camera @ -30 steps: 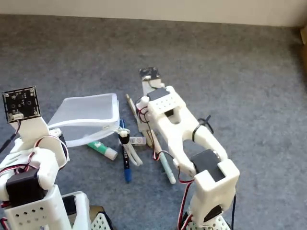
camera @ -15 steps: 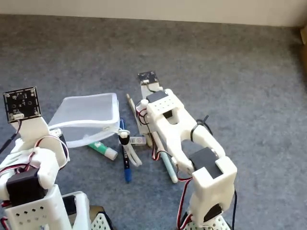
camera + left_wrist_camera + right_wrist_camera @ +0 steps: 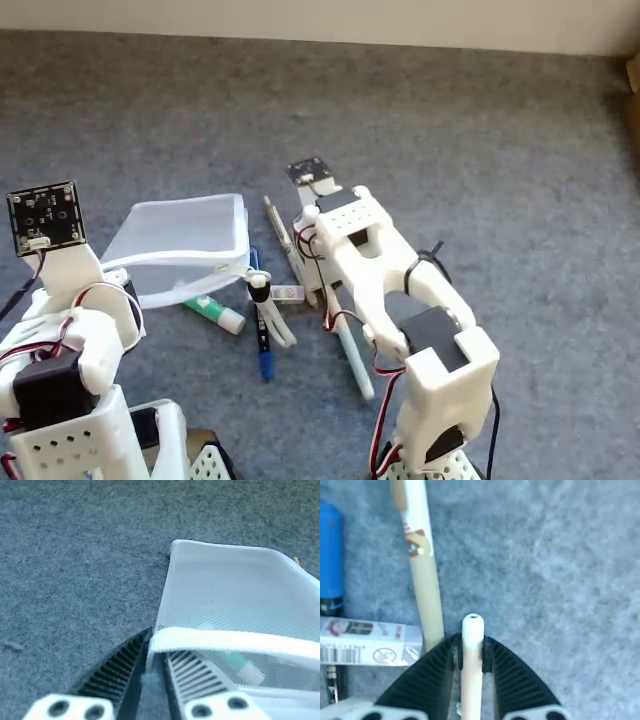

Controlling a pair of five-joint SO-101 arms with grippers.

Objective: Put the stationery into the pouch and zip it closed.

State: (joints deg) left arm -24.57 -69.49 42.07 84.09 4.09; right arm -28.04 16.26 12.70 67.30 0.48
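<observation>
- Step in hand, as judged: loading phase. Right gripper (image 3: pixel 470 641) is clamped on one end of a pale pen (image 3: pixel 472 624); the pen's other end trails on the grey surface (image 3: pixel 500 150) near its middle.
- Left gripper (image 3: pixel 156 647) pinches the white rim of the mesh pouch (image 3: pixel 180 235), propping the mouth open. The pouch sits in the left half of the surface.
- Loose by the mouth: beige pencil (image 3: pixel 280 230), blue marker (image 3: pixel 263 345), small labelled box (image 3: pixel 288 293). Green stick (image 3: pixel 213 311) lies at the mouth; in or under the pouch, cannot tell.
- Next move calls for lifting the pen clear, carrying it to the mouth and releasing it inside. Zip not yet closed.
</observation>
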